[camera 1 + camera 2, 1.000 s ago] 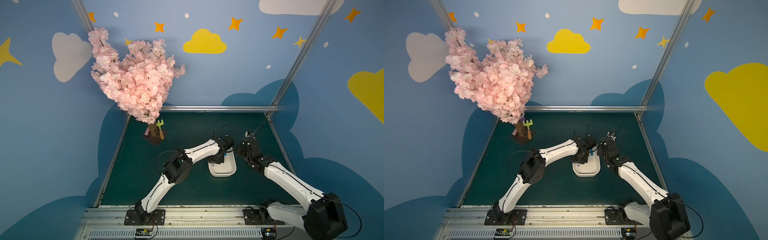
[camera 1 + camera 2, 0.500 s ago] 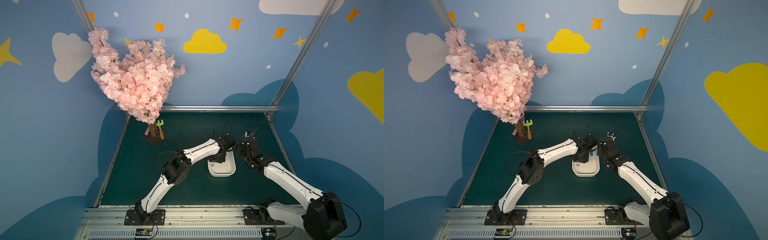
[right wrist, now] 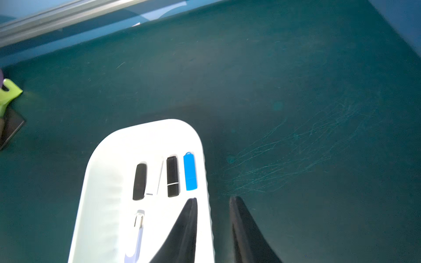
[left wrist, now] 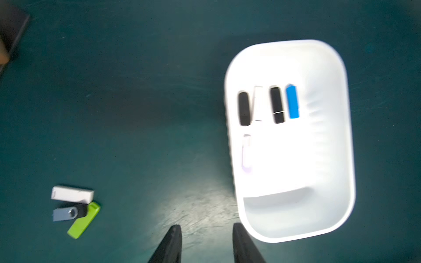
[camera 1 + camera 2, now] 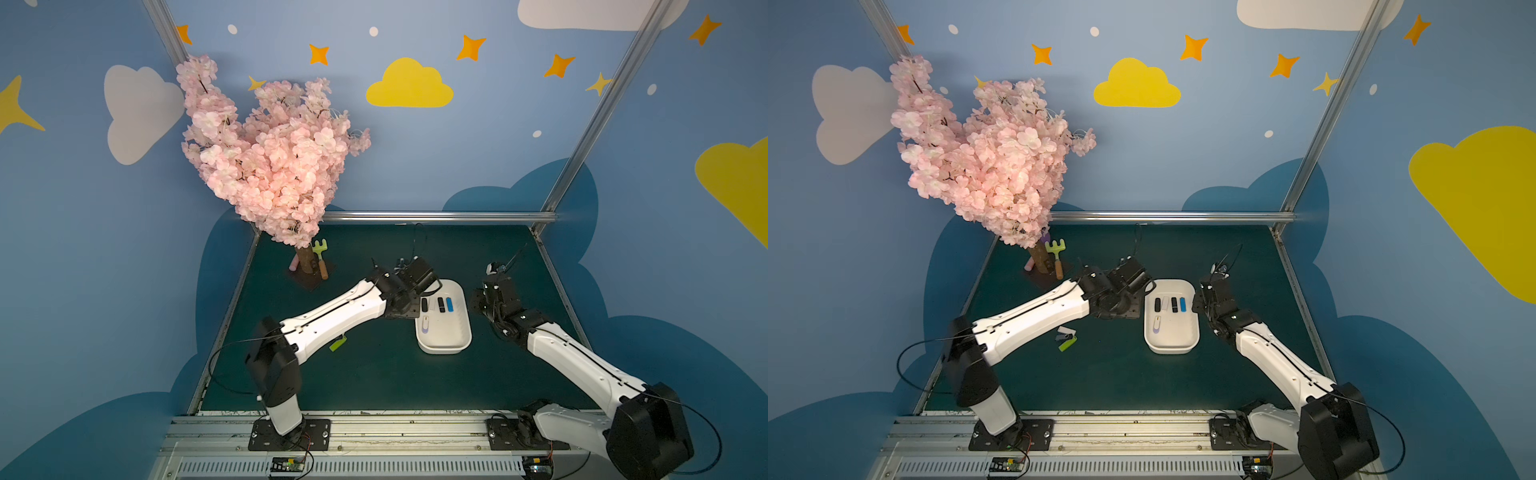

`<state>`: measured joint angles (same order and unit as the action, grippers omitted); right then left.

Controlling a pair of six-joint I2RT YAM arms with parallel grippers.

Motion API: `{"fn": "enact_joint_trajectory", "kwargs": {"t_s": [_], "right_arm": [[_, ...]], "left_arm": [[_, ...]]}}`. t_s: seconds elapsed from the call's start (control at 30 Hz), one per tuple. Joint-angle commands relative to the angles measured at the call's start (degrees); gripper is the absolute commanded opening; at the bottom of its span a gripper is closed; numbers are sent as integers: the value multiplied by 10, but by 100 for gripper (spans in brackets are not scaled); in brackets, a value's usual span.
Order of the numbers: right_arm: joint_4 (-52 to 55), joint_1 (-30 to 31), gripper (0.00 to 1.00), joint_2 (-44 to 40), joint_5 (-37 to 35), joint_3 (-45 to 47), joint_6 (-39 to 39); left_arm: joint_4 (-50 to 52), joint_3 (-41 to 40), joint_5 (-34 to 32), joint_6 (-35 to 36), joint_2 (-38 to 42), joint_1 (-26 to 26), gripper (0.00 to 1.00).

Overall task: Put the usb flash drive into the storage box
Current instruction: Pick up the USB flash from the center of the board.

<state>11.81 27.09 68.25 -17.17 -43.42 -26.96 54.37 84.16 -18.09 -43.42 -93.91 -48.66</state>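
Observation:
The white storage box (image 5: 443, 350) (image 5: 1170, 349) sits mid-table between my arms. Several usb flash drives lie in it: a far row of black (image 4: 243, 108), white (image 4: 257, 103), black (image 4: 277, 104) and blue (image 4: 292, 101), with a white-and-lilac one (image 4: 246, 152) closer in. More drives lie loose on the mat to the left: white (image 4: 72, 194), grey-black (image 4: 69, 213), green (image 4: 83, 220). My left gripper (image 4: 206, 226) hangs open and empty beside the box's left side. My right gripper (image 3: 214, 197) is open above the box's right rim (image 3: 208, 182), holding nothing.
A pink blossom tree (image 5: 274, 166) on a dark base stands at the far left, with a small green toy rake (image 5: 320, 249) by its trunk. Metal rails (image 5: 440, 216) edge the green mat. The right gripper (image 5: 478, 299) is close to the box's right wall.
My left gripper has opened wider and drawn back to the left from over the box. The white-and-lilac drive now lies uncovered inside. The right arm has barely moved.

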Motion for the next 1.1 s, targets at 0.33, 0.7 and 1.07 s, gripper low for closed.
{"fn": "enact_joint_trajectory", "kwargs": {"t_s": [0.33, 0.7, 1.07], "right_arm": [[-41, 116, 30, 142, 316, -120, 38], [71, 268, 30, 429, 478, -365, 352], [76, 314, 34, 584, 451, -520, 499]], "left_arm": [[56, -258, 25, 91, 383, 181, 51], [37, -286, 22, 131, 488, 217, 51], [8, -301, 71, 144, 532, 318, 52]]}}
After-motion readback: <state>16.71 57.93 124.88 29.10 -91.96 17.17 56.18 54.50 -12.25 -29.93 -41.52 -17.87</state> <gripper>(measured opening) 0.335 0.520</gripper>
